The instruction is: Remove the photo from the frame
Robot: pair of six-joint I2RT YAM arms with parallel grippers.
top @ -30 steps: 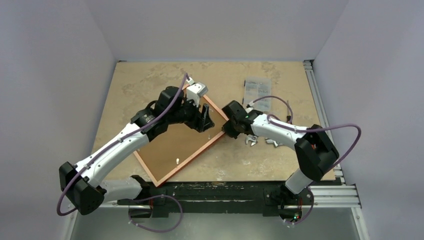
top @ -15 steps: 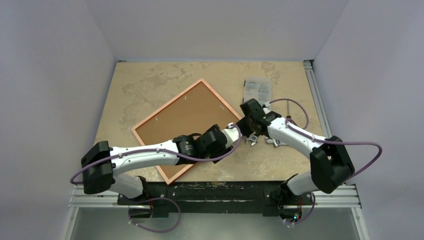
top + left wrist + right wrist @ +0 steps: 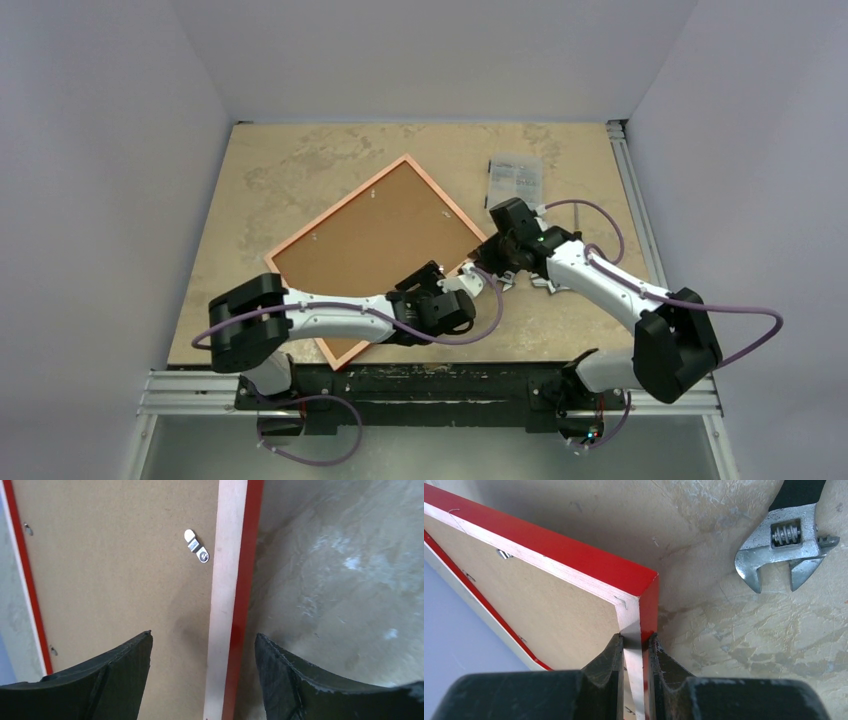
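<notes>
One frame [image 3: 589, 562] is clamped by the right end effector [image 3: 633, 645] and straddled by the spread-apart left end effector [image 3: 204, 640].

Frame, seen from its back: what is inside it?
The photo's brown board back fills the frame, with a small metal clip at its edge. The printed face is covered by the board and cannot be seen.

Even bright light, soft shadows; wrist views sharp.
</notes>
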